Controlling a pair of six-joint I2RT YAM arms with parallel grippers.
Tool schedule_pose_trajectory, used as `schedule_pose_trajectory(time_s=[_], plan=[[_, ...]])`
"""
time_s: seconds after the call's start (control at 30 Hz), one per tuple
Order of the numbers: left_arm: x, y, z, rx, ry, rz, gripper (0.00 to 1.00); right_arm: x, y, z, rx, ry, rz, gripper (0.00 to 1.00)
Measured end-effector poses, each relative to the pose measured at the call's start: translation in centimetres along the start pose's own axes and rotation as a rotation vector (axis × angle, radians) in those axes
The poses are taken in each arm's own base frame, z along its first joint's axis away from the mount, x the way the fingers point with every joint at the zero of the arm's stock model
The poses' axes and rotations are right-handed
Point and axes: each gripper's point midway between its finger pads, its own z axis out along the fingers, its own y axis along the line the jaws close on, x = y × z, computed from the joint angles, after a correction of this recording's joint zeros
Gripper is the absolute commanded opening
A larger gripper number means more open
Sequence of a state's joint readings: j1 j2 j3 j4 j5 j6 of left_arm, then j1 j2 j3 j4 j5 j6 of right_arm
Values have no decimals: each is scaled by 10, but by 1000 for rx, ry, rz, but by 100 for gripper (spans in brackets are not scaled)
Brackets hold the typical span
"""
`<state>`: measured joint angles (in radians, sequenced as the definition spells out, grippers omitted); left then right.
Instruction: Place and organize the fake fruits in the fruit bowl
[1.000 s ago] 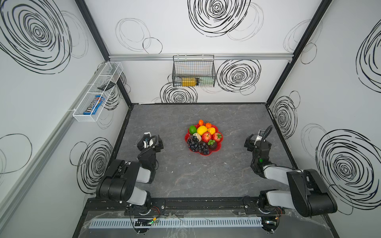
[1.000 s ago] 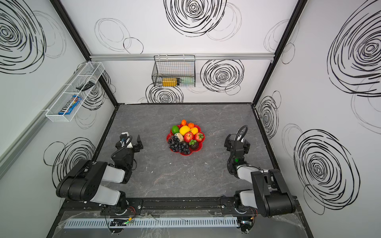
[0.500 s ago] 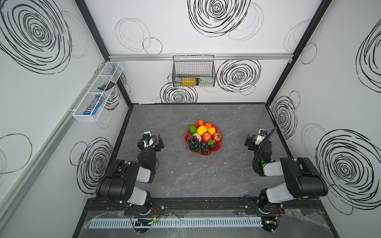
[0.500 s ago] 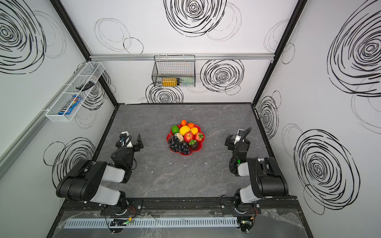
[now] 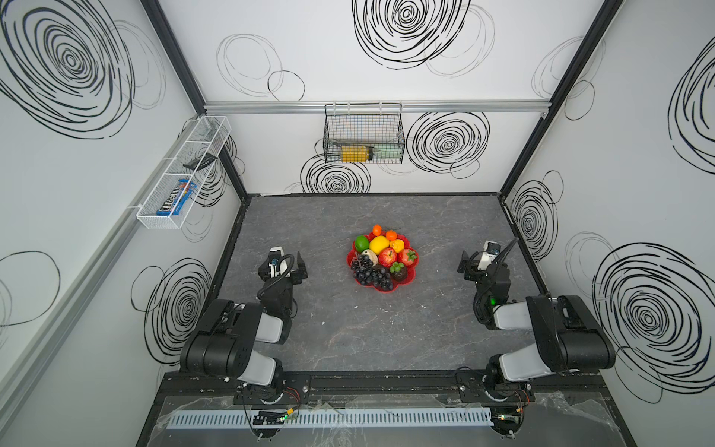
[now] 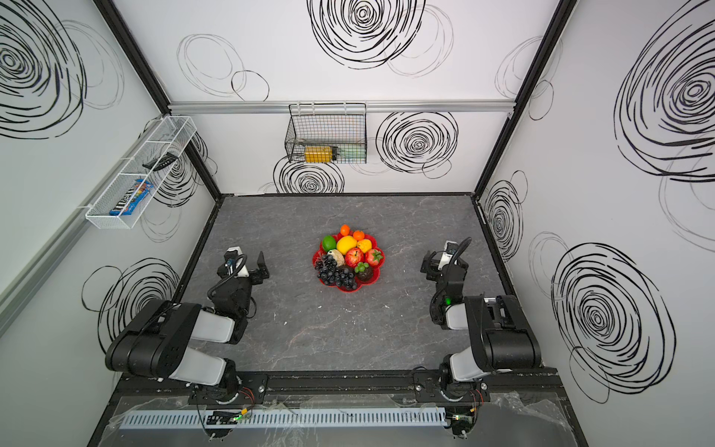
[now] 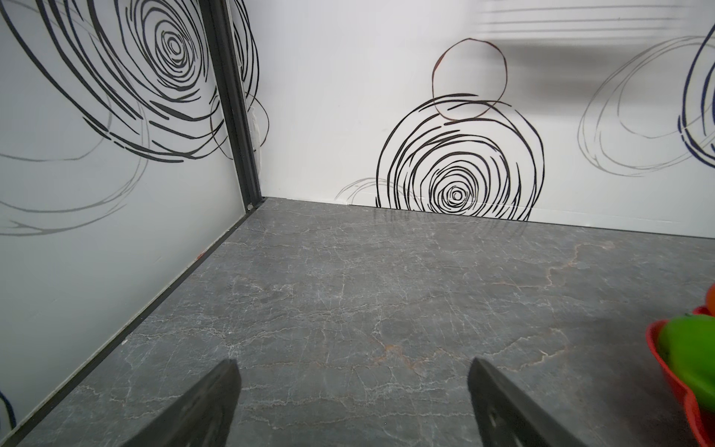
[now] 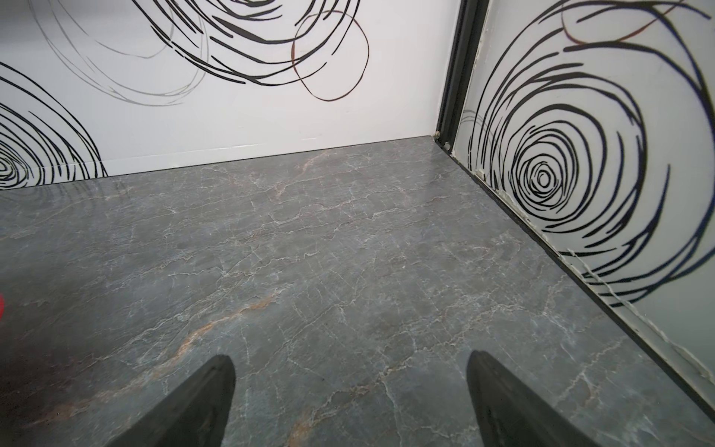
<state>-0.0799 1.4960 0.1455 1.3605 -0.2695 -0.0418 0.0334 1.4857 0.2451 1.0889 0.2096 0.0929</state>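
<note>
All small plastic fake fruits (image 5: 388,256) sit piled in the glossy red flower-shaped fruit bowl (image 5: 405,282) mid grey marbled surface (image 5: 348,329), left jaws and right jaws wide apart, empty, well clear either side; placing looks done, next needs only parking.

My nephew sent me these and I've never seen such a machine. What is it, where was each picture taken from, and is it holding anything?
These are two robot arms fixed at the near edge of a grey table. The two wide pictures come from two cameras overhead, looking down. The other two come from a small camera on each arm's wrist, looking forward along the table. On the table sits a red bowl piled with plastic fruits. The left gripper and right gripper are both open and hold nothing; each stands off to its own side of the bowl.
</note>
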Motion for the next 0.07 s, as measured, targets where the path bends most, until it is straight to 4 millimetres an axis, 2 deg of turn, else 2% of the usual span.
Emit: schedule_pose_trajectory(time_s=[0.07], plan=[[0,0,0,0,0,0,96,0,0,0,-1,0,0,97]])
